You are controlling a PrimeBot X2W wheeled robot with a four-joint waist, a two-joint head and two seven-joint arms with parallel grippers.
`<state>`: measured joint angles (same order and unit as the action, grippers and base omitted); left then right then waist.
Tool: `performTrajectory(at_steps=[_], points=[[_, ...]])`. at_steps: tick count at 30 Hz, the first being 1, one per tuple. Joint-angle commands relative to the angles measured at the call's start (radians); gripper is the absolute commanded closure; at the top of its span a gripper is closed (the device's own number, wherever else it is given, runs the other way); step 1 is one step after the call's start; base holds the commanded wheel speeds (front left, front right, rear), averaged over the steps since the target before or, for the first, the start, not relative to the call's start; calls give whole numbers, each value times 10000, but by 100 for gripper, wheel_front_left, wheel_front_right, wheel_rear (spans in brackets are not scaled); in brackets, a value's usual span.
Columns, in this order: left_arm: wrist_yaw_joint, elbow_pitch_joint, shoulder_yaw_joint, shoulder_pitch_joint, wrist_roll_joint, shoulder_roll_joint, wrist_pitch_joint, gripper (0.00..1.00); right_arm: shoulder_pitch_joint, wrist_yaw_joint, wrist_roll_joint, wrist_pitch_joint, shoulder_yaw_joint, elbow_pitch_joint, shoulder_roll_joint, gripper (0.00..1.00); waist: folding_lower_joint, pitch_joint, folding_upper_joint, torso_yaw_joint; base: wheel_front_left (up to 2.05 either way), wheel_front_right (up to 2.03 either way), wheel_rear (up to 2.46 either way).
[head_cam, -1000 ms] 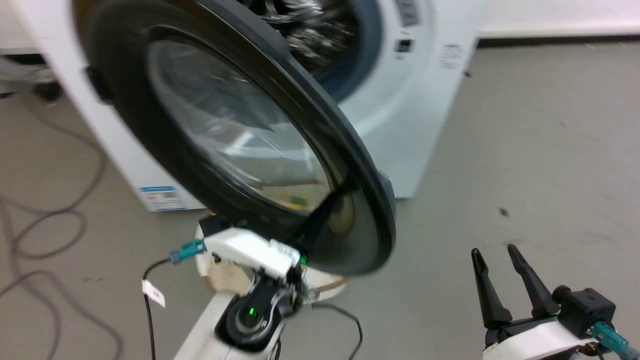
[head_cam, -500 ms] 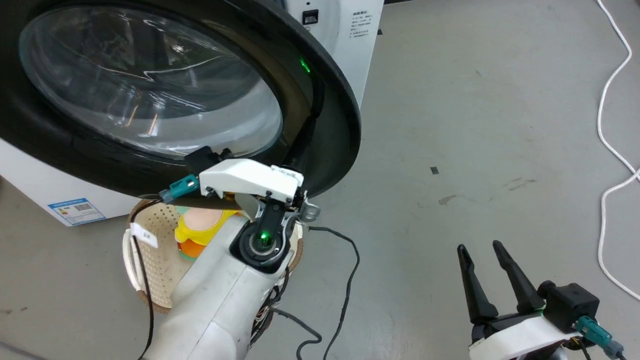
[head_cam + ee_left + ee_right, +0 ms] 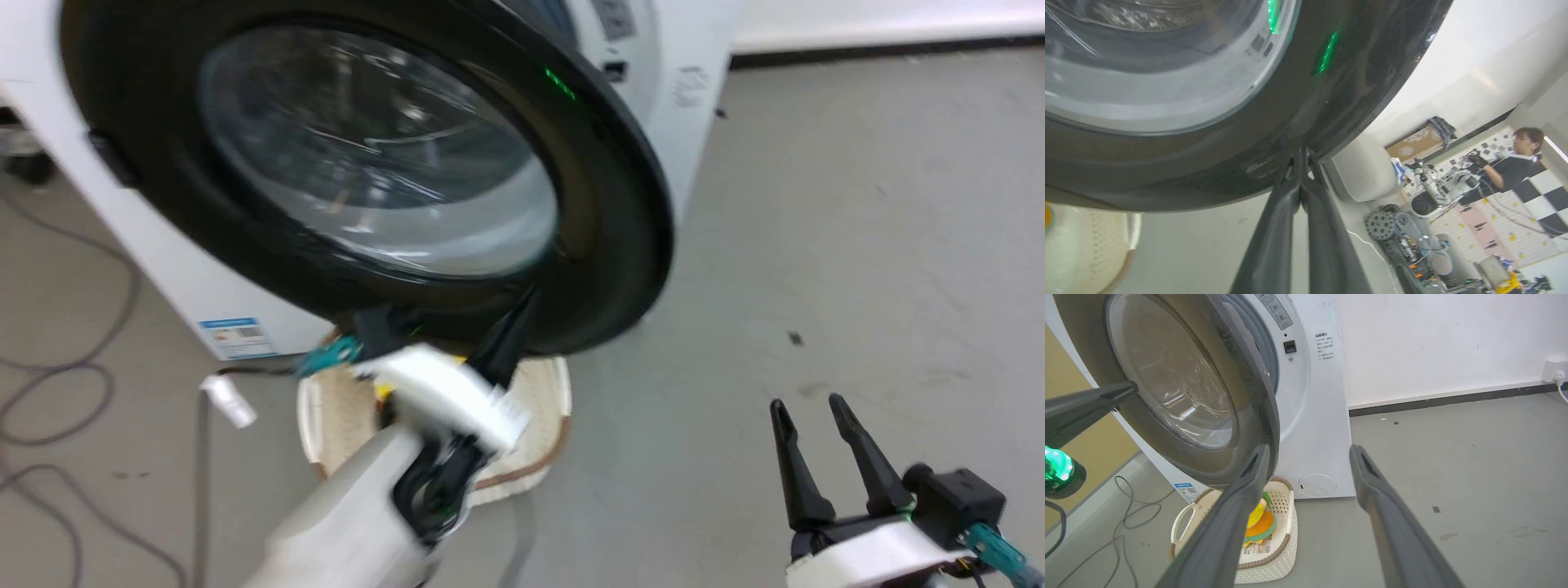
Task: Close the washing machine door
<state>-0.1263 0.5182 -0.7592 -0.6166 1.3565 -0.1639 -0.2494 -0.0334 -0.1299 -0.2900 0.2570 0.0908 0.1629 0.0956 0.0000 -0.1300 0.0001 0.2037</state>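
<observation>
In front of the round black glass-windowed washing machine door (image 3: pixel 620 245), the left gripper (image 3: pixel 1301 160), pinched together and empty, is clear of it; latching probably needs a firm inward press; right gripper (image 3: pixel 806 406) spread, empty.

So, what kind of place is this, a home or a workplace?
Most likely a robotics lab or test room, not a home. The washing machine stands on a bare grey floor with loose cables, and a person works among machine parts nearby.

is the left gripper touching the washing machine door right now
Not touching. In the left wrist view, the tips of the shut left gripper only overlap the black rim of the washing machine door with a gap between them.
</observation>
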Motion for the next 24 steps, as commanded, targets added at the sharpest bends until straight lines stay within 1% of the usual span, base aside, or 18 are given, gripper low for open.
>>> performTrajectory(at_steps=[1, 2, 4, 5, 10, 14, 19, 21, 24], points=[[-39, -148, -46, 304, -439, -292, -91, 100, 146, -8, -6, 42, -48, -63, 54, 0, 0, 387, -1, -491, 0, 0, 0], [-24, -320, 8, 509, -838, -476, -107, 100, 199, -8, -6, 42, -95, -93, 74, 0, 0, 461, -1, -647, 0, 0, 0], [176, -823, 423, 922, -1905, -873, -116, 100, 291, -8, 6, 41, -156, -158, 117, 0, 0, 592, -1, -951, 0, 0, 0], [518, -1424, 779, 1401, -3143, -1270, -119, 100, 362, -8, 21, 28, -178, -222, 160, 0, 0, 719, -1, -1230, 0, 0, 0], [1650, -3018, 1941, 2719, -5631, -1866, -121, 100, 514, -8, 27, -42, -249, -374, 226, 0, 0, 988, -1, -1831, 0, 0, 0], [2424, -4115, 2927, 3759, -6887, -1831, -122, 100, 625, -8, 37, -110, -227, -470, 241, 0, 0, 1128, -1, -2180, 0, 0, 0], [3172, -4875, 3737, 5026, -7987, -1622, -123, 100, 724, -8, 44, -165, -191, -546, 204, 0, 0, 1249, -1, -2431, 0, 0, 0], [3325, -5088, 3929, 5441, -8298, -1508, -123, 100, 768, -8, 49, -174, -199, -571, 190, 0, 0, 1277, -1, -2500, 0, 0, 0], [3367, -5179, 4039, 5979, -8613, -1331, -123, 100, 828, -8, 43, -179, -213, -603, 183, 0, 0, 1291, -1, -2592, 0, 0, 0]])
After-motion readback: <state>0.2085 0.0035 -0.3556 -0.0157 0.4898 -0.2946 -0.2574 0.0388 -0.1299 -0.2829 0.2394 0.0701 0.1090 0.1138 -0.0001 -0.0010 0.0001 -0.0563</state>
